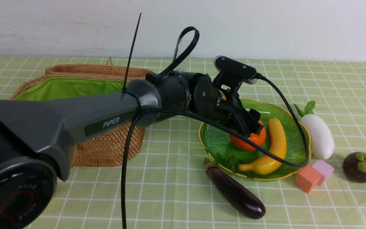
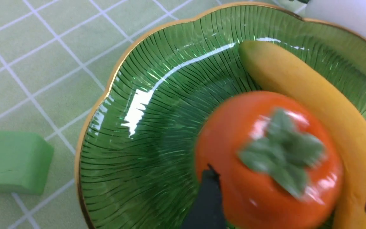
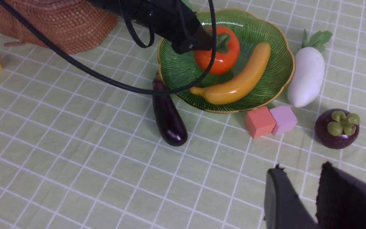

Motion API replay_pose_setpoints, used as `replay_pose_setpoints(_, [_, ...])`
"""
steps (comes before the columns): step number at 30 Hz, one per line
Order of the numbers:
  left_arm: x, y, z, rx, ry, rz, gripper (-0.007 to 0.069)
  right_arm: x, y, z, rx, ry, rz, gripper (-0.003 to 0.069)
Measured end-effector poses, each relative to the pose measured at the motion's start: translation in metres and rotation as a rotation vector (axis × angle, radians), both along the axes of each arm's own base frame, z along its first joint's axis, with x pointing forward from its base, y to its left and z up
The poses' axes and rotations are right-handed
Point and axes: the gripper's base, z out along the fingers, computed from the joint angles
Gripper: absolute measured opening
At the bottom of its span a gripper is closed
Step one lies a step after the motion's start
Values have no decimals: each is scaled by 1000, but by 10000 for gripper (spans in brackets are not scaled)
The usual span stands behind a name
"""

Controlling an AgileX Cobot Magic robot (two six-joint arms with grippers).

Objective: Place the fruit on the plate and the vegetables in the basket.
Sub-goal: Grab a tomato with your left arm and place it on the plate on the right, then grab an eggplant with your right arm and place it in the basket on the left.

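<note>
Roughly by size: the basket (image 1: 106,149) sits on the counter (image 1: 170,197) at left, green lining showing. The plate (image 1: 221,149) to its right holds the banana (image 1: 276,143) and persimmon (image 1: 248,143) side by side. The eggplant (image 1: 233,190) lies with its stem end at the plate's near rim. The radish (image 1: 318,136) rests just beside the right rim, and the mangosteen (image 1: 359,167) sits farther right. The left claw (image 1: 253,125) is spread wide around the persimmon. The right claw (image 3: 307,190) is narrowly parted and empty.

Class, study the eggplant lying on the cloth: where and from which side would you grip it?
Probably across its thick middle, from above, jaws spanning the narrow width: the eggplant lies flat, and its stem end is close beside the plate.
</note>
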Motion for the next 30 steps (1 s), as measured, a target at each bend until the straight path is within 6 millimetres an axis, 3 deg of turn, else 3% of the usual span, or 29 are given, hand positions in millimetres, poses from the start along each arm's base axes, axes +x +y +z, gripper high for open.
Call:
replay_pose_setpoints(3, [-6,3,14,3,11,-14,662,0,0,0,0,0,0,192])
replay_pose_setpoints(6, [-16,9,37,4,29,-31,622,0,0,0,5,2,4,195])
replay_pose_setpoints(9, [-36,22,75,-5,69,-31,462,-1,2,0,18,6,13,195])
replay_pose_setpoints(10, [-37,23,77,-8,72,-30,449,-1,2,0,18,6,13,195])
replay_pose_setpoints(11, [-49,32,100,-19,71,-22,347,-1,3,0,26,9,19,195])
replay_pose_setpoints(13, [-63,44,124,-17,74,-20,179,1,5,0,34,21,27,195])
replay_pose_setpoints(16, [-89,64,154,-5,77,-21,6,9,8,-2,34,54,34,195])
replay_pose_setpoints(22, [-152,115,183,-51,71,17,-13,39,23,-10,40,185,59,195])
replay_pose_setpoints(23, [-157,119,181,-55,75,23,-13,43,25,-11,38,199,59,195])
replay_pose_setpoints(25, [-202,155,184,-119,25,42,-13,58,30,-16,30,245,60,195])
replay_pose_setpoints(26, [-202,154,185,-122,23,43,-13,59,30,-17,29,248,60,195])
replay_pose_setpoints(30, [-274,211,180,-236,-104,48,-13,90,46,-30,40,351,95,195])
